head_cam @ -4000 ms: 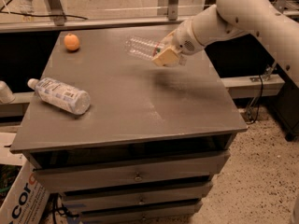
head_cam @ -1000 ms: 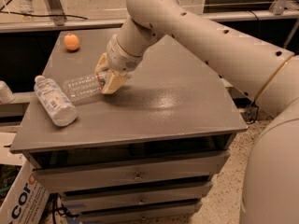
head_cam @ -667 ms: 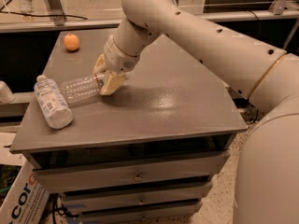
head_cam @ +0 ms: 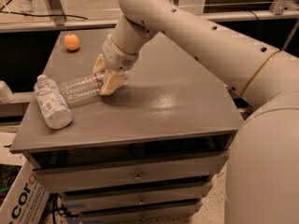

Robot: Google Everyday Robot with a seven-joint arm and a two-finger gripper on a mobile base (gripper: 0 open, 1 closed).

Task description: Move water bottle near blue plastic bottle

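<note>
The water bottle (head_cam: 80,88), slim, clear and ribbed, lies on its side on the left part of the grey table (head_cam: 154,101). My gripper (head_cam: 105,76) is opening at its right end, fingers on either side of the bottle. The blue plastic bottle (head_cam: 50,102), fatter with a pale printed label and white cap, lies on its side right beside the water bottle's left end, close to the table's left edge. The two bottles look almost touching.
An orange (head_cam: 71,42) sits at the table's far left corner. My arm reaches in from the right across the table. Drawers are below the table top. A cardboard box (head_cam: 21,199) stands on the floor at lower left.
Since four seconds ago my gripper carried the water bottle from the table's upper middle down and left to the blue plastic bottle. In the last second little has moved.
</note>
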